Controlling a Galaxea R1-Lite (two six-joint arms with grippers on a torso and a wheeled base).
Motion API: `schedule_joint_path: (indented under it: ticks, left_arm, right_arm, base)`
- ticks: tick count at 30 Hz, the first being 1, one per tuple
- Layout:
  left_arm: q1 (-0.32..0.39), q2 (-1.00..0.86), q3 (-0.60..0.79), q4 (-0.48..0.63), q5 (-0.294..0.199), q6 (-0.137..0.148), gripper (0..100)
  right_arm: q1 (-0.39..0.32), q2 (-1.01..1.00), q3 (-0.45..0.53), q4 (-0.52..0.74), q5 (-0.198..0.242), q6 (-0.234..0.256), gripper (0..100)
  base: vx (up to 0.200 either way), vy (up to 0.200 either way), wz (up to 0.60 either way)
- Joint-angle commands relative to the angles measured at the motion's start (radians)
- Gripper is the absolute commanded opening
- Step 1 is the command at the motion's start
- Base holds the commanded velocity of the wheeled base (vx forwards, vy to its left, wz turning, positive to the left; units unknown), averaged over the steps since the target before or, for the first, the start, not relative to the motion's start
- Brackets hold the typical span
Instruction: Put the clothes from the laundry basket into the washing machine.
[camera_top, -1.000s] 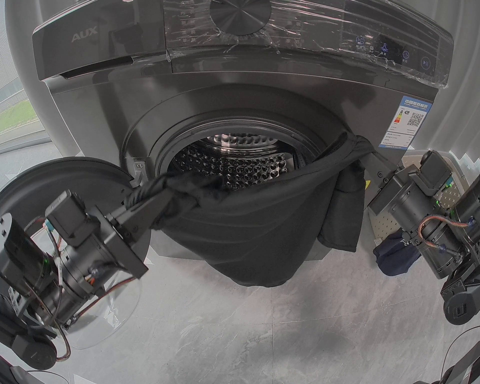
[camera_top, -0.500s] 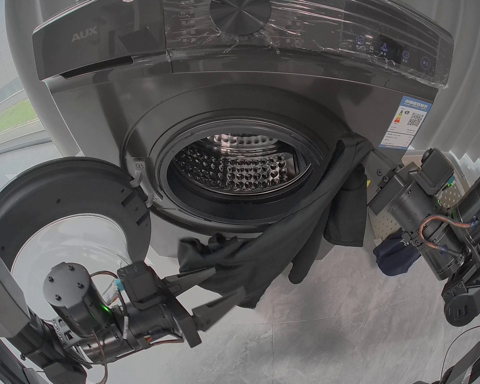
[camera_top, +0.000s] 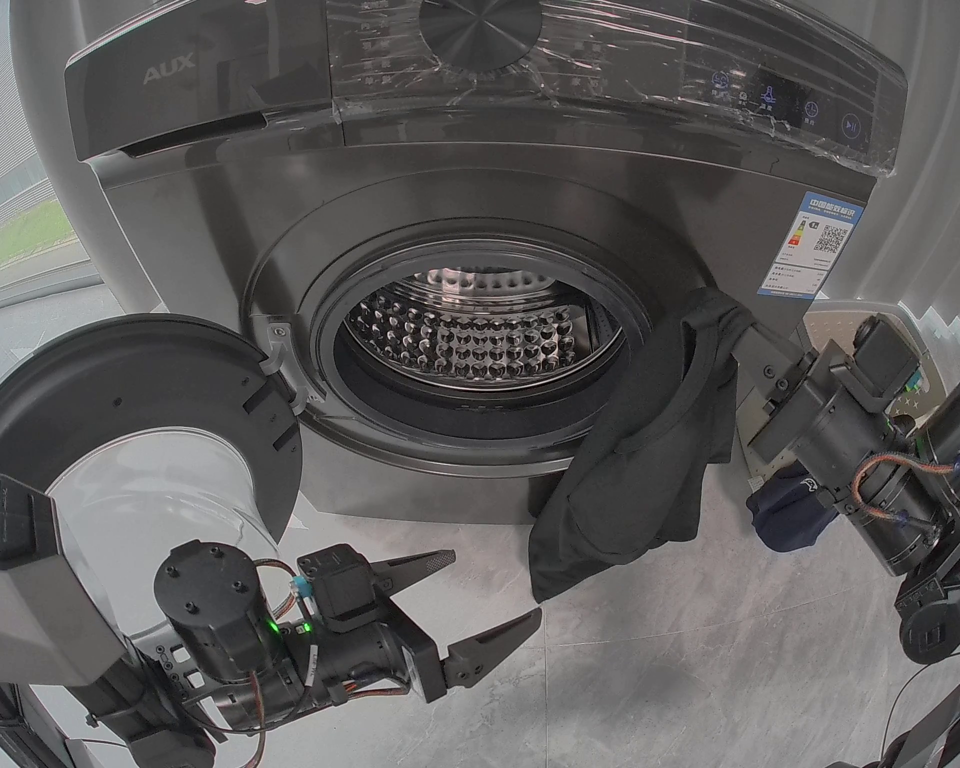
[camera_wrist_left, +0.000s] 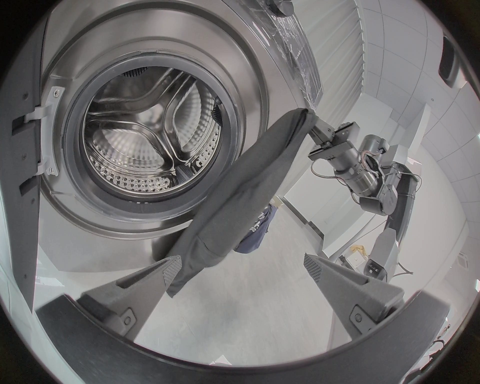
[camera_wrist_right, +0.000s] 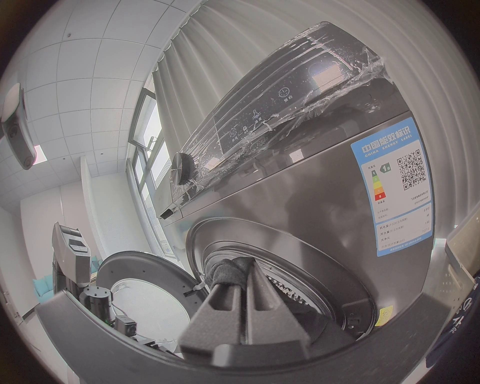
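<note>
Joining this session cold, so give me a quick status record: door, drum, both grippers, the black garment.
door: open, swung left
drum: no clothes visible inside
left gripper: open, empty, well above the floor by the door
right gripper: shut on black garment at the opening's right rim
black garment: hangs outside the drum, down the washing machine front

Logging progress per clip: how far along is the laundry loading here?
Done: the washing machine door is open; the drum looks empty. In hand: the right gripper is shut on a black garment that hangs outside the drum, down toward the floor; the left gripper is open, holding nothing. Left: getting that garment into the drum, plus a dark blue garment by the laundry basket.
</note>
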Motion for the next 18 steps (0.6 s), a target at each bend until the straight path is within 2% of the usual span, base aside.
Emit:
schedule_joint_path:
  ticks: [1, 18]
  left_arm:
    - [0.028, 0.052, -0.057, 0.001, 0.006, 0.001, 100]
    - [0.081, 0.312, -0.264, -0.003, 0.004, 0.012, 100]
  right_arm:
    - [0.001, -0.018, 0.012, 0.0, 0.007, -0.001, 0]
    - [0.021, -0.018, 0.0, 0.0, 0.007, 0.001, 0]
  base:
    - [0.0, 0.0, 0.0]
    - [0.0, 0.0, 0.0]
